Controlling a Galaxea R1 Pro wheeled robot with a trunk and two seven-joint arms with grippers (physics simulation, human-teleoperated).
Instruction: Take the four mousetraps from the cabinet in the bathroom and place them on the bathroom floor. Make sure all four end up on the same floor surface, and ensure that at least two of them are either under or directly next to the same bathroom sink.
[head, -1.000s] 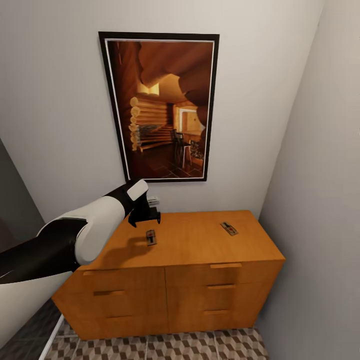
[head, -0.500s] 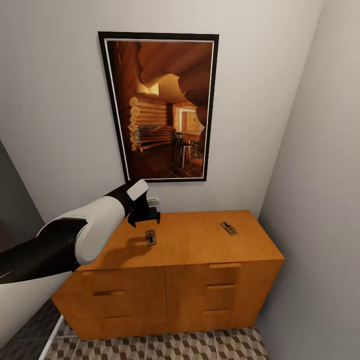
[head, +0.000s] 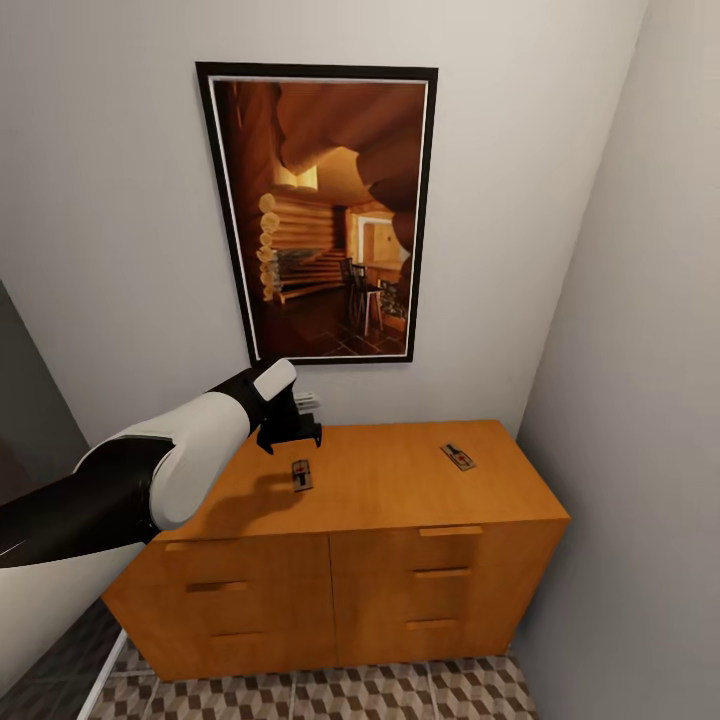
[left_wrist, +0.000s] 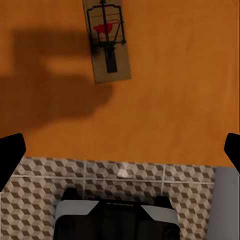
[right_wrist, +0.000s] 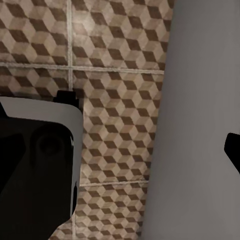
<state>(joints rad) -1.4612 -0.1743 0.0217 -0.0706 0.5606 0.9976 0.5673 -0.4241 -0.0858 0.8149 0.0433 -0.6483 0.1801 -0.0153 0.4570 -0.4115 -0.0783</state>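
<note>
1. Left gripper (left_wrist: 120, 150) jaws are spread wide — nothing between them — above the cabinet (head: 400, 480) top.
2. One mousetrap (left_wrist: 106, 41) lies flat just beyond; a second mousetrap (head: 458, 457) sits well apart.
3. Right gripper's jaw state — cannot tell — over bathroom floor (right_wrist: 115, 100).

— Any writing to read?
— None legible. Framed picture (head: 318, 215) on the wall: log-cabin interior, no caption. Mousetrap (left_wrist: 107, 42) on the cabinet (head: 400, 480): red patch and wire, no letters. Floor tiles (right_wrist: 115, 100): cube pattern, no marks.
</note>
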